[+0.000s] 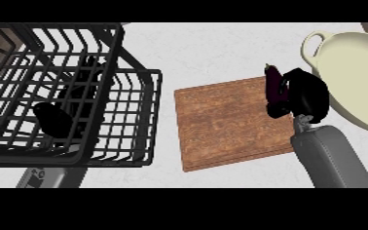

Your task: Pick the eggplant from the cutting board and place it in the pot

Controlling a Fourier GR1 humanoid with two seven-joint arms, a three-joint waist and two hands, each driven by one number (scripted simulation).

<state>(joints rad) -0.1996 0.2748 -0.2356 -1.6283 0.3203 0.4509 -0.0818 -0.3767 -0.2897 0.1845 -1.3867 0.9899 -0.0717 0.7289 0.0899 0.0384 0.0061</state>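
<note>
The dark purple eggplant (271, 81) stands nearly upright over the right edge of the wooden cutting board (226, 124). My right hand (305, 95) is curled round it from the right and hides much of its lower part. The cream pot (346, 73), with a loop handle on its left, sits just right of the hand and is partly cut off by the view's edge. My left hand (52, 117) shows as a dark shape behind the bars of a wire basket at the left.
A large black wire basket (133, 119) fills the left side, its right wall a short gap from the board. White counter lies beyond the board and between the board and the pot.
</note>
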